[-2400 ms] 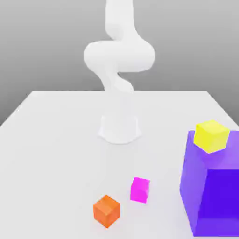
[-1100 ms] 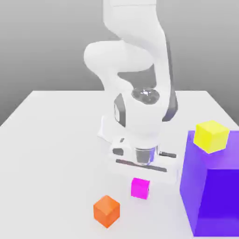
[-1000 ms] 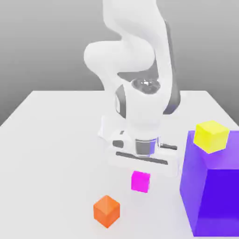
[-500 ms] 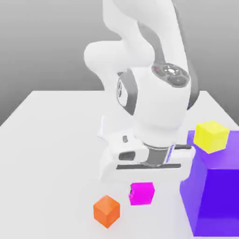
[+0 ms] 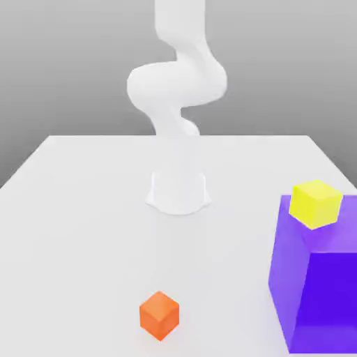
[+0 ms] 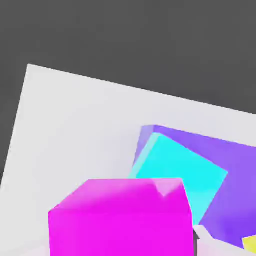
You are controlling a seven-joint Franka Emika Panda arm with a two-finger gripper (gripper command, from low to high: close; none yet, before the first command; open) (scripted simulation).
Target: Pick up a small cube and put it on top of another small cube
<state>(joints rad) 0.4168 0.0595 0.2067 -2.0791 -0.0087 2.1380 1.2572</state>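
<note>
The small magenta-pink cube (image 6: 122, 217) sits very close in front of the hand camera, with its top face and one side face showing. In the exterior view, an orange cube (image 5: 159, 315) rests on the white table (image 5: 84, 209) near the front edge. The white arm (image 5: 178, 90) rises from its base at the back and leaves that view at the top.
A large purple block (image 5: 321, 293) stands at the exterior view's right with a yellow cube (image 5: 316, 203) on top. In the hand view the purple block (image 6: 235, 170) lies behind the magenta cube, with a cyan cube (image 6: 180, 175) against it.
Half a second ago the hand hung low over the magenta cube. It has now left the exterior view, and the cube is gone from its spot beside the orange cube.
</note>
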